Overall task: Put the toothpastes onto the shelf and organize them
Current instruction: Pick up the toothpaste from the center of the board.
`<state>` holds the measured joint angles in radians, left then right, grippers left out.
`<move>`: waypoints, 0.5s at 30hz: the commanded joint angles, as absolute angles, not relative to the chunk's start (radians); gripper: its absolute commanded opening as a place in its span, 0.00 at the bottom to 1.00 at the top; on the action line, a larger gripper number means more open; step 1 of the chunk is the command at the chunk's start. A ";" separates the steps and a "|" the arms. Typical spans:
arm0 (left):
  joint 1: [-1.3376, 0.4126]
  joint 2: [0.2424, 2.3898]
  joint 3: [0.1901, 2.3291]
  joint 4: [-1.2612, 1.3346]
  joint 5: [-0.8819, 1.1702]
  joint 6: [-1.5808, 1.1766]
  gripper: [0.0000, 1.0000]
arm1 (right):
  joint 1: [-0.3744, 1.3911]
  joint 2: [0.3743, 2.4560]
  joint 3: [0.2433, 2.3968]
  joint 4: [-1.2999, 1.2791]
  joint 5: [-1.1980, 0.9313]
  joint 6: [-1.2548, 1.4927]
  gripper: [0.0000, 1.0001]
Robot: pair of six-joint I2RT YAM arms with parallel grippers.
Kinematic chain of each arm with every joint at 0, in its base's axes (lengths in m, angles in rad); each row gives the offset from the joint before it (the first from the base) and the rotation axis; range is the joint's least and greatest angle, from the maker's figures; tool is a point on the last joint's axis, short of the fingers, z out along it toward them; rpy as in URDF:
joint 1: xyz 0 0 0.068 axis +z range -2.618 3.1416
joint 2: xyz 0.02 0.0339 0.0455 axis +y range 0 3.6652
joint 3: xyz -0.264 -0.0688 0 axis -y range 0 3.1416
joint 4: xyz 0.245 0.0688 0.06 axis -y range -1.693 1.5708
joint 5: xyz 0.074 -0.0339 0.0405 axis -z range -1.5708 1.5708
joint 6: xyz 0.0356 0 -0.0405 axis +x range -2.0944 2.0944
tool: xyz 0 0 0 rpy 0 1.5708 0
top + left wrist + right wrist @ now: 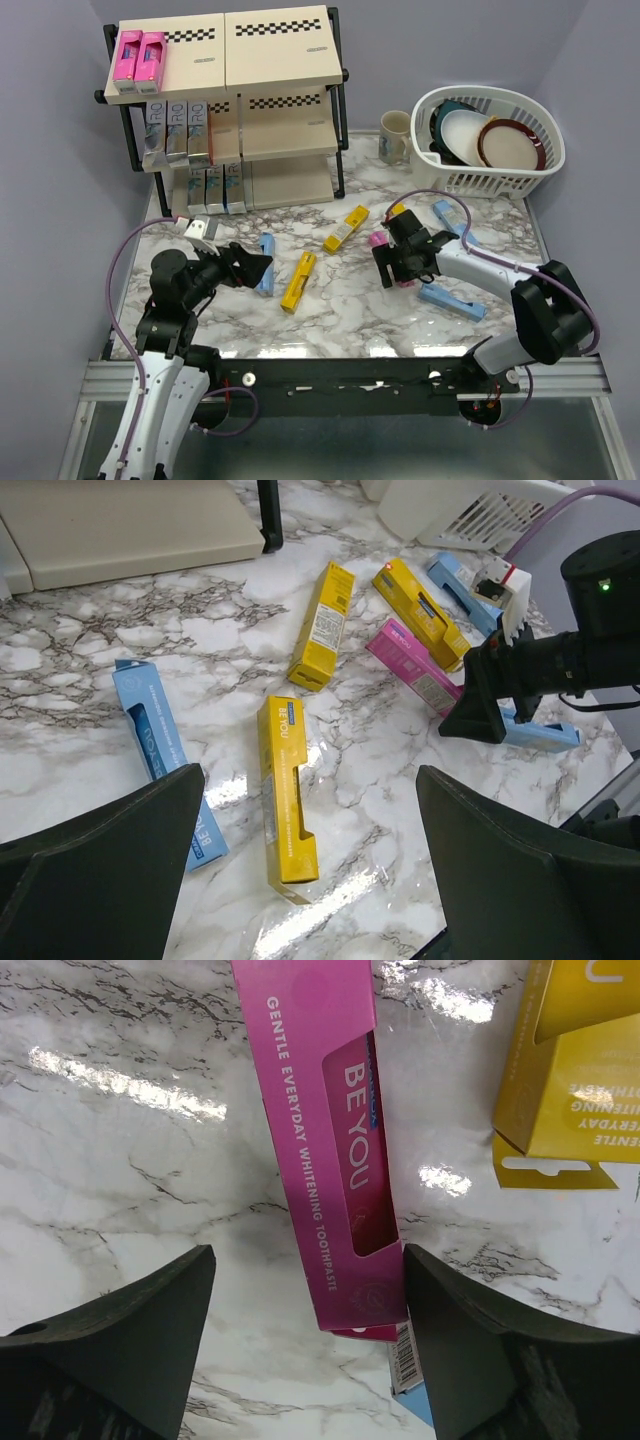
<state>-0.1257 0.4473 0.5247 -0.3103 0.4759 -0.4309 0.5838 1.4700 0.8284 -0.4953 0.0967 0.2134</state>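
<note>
The shelf stands at the back left, with pink cartons on its top board, silver ones on the middle and blue ones on the bottom. Several toothpastes lie loose on the marble. My left gripper is open high over the table, and a yellow carton lies beyond its fingers, touched by neither; a light blue carton lies beside the yellow one. My right gripper is open around the end of a pink carton. Its right finger touches the carton's edge and the left finger stands apart.
A white dish basket with plates and a mug stand at the back right. More cartons lie around the right gripper: yellow ones and light blue ones. The shelf's black leg is near.
</note>
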 commanded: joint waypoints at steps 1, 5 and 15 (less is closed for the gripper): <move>-0.141 0.430 0.537 -0.268 0.457 -0.411 0.99 | 0.577 1.506 0.861 -0.512 0.028 0.210 0.81; -0.149 0.428 0.537 -0.284 0.442 -0.408 0.99 | 0.577 1.532 0.862 -0.523 0.015 0.233 0.71; -0.152 0.437 0.538 -0.296 0.408 -0.403 0.99 | 0.578 1.588 0.844 -0.532 -0.008 0.287 0.51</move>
